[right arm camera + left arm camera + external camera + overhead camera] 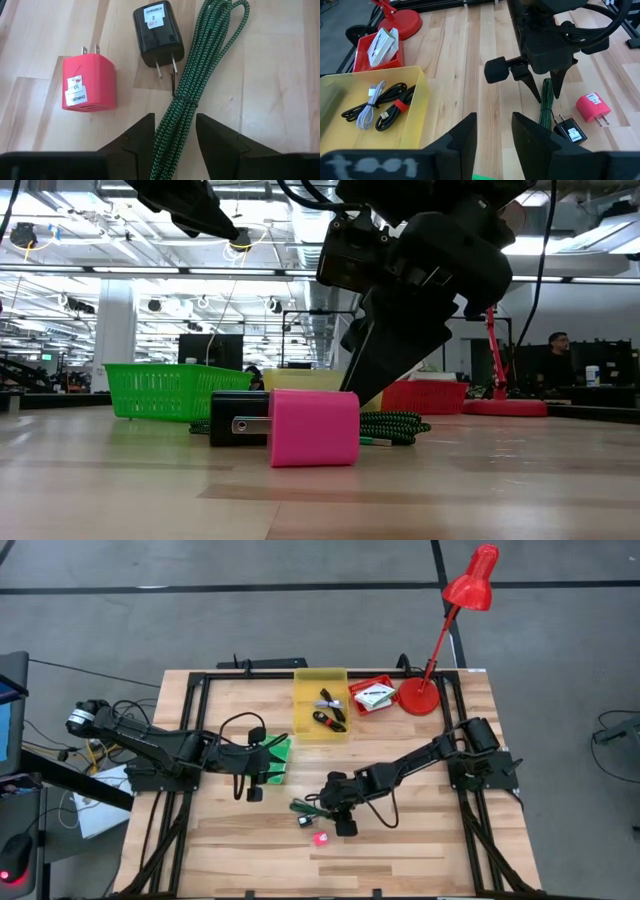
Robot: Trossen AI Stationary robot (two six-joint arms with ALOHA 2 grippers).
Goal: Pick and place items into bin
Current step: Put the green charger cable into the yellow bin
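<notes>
A coiled green braided cable (195,75) lies on the wood beside a black plug charger (157,32) and a pink plug charger (89,82). My right gripper (172,137) is partly closed and low over the cable's near end, one finger on each side of the coil. In the low view it stands just behind the pink charger (313,427). My left gripper (494,135) is open and empty, hovering by the green basket (278,755). The yellow bin (296,700) holds bundled black and white cables. Two white packets (382,42) sit in a red tray (360,55). My right gripper comes at the green cable (175,120) from above, its fingers (142,135) across the coil, which lies flat on the table. The coil nearly fills the gap, and I cannot tell whether the fingers touch it.
A red desk lamp (418,697) stands at the far right, next to the red tray. The yellow bin sits at the far middle of the table. Bare wood lies between the bin and the chargers. A person sits in the room beyond (557,345).
</notes>
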